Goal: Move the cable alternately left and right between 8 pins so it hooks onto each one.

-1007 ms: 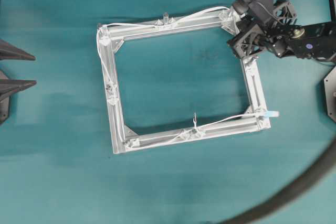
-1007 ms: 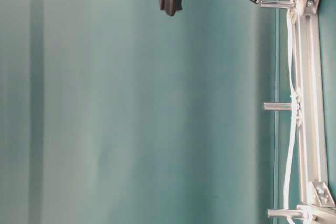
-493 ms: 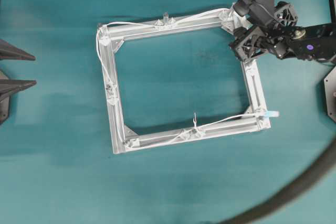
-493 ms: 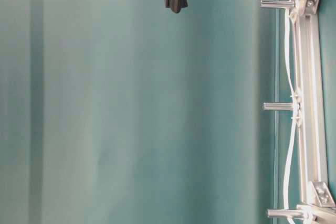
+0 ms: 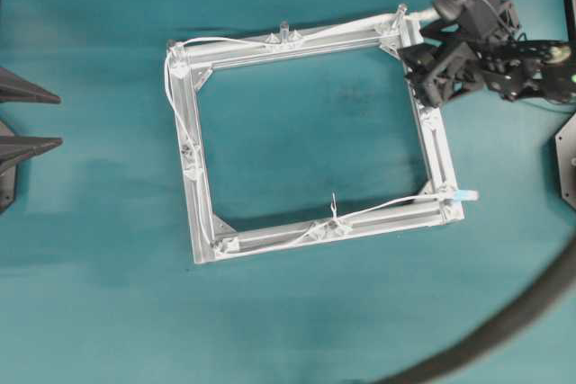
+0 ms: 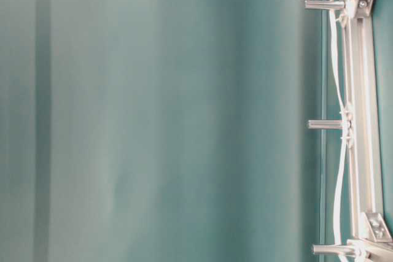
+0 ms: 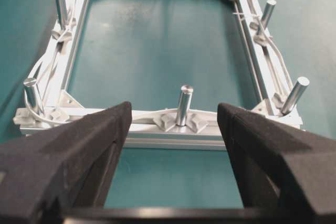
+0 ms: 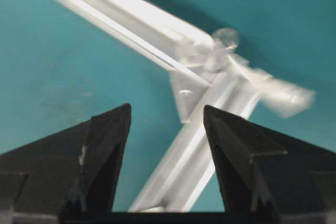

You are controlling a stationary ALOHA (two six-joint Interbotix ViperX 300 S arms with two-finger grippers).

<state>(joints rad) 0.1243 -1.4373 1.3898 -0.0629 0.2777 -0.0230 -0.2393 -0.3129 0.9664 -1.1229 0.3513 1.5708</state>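
The white cable [image 5: 270,40] runs round the square aluminium frame [image 5: 436,146], from its light blue tip [image 5: 465,195] at the lower right corner along the bottom, left and top sides to the upper right corner. It weaves past upright pins [image 6: 324,124]. My right gripper [image 5: 421,78] is open beside that upper right corner and holds nothing. In the right wrist view the right gripper [image 8: 165,111] frames the blurred frame bar, a pin [image 8: 226,37] and the loose cable end [image 8: 281,97]. My left gripper [image 7: 173,111] is open and empty, facing a pin [image 7: 184,103].
A thick dark hose [image 5: 513,317] curves across the lower right corner of the overhead view. The left gripper's fingers [image 5: 27,87] sit at the far left edge, well away from the frame. Teal tabletop [image 5: 297,132] surrounds the frame.
The right gripper's jaws have spread from nearly shut to open, and the arm has drawn back up and to the right from the frame's corner. The left arm is unchanged.
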